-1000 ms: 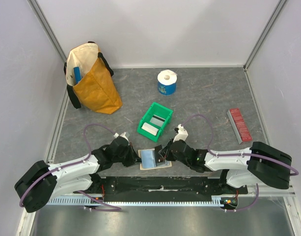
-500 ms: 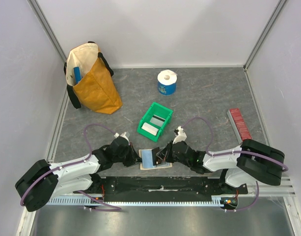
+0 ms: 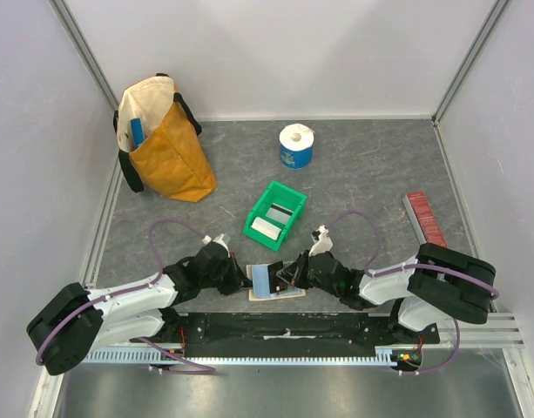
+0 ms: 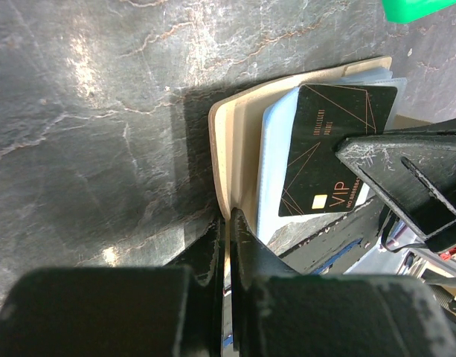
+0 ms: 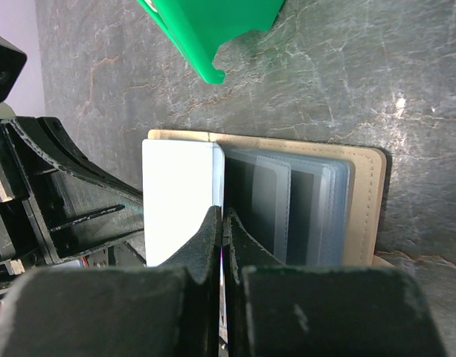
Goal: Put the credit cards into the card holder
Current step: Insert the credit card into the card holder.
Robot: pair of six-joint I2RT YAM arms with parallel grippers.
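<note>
Holder (image 5: 367,216): lies open at the desk's (image 3: 362,183) near edge, about midway along it, between the two claws.
Left claw (image 4: 228,219): closed tight on the outer edge of the holder's tan cover, pinning it down.
Right claw (image 5: 222,216): closed tight on a dark card (image 4: 335,145), which stands on edge over the open holder. I cannot tell whether its lower edge has entered a pocket.
Pale blue pocket sheet: rests on the holder's left half, beside the clear pockets (image 5: 287,201).
Bin (image 3: 258,207): just beyond the holder, toward the desk's middle, with a grey card (image 3: 280,211) and a white card (image 3: 267,228) inside.
Card handling: likely light, thin, stiff and slick. Best pinched at one short edge, so the far edge is free to slide in.
Holder handling: likely soft and light, apt to skid or fold shut. Best held by the cover edge, clear of the pockets, which look limp and tight.
Count: three cards seen, one holder, one bin.
Also there: one bag (image 3: 166,144) by the far left corner, one roll (image 3: 295,145) near the far edge, one red strip (image 3: 425,220) by the right edge.
</note>
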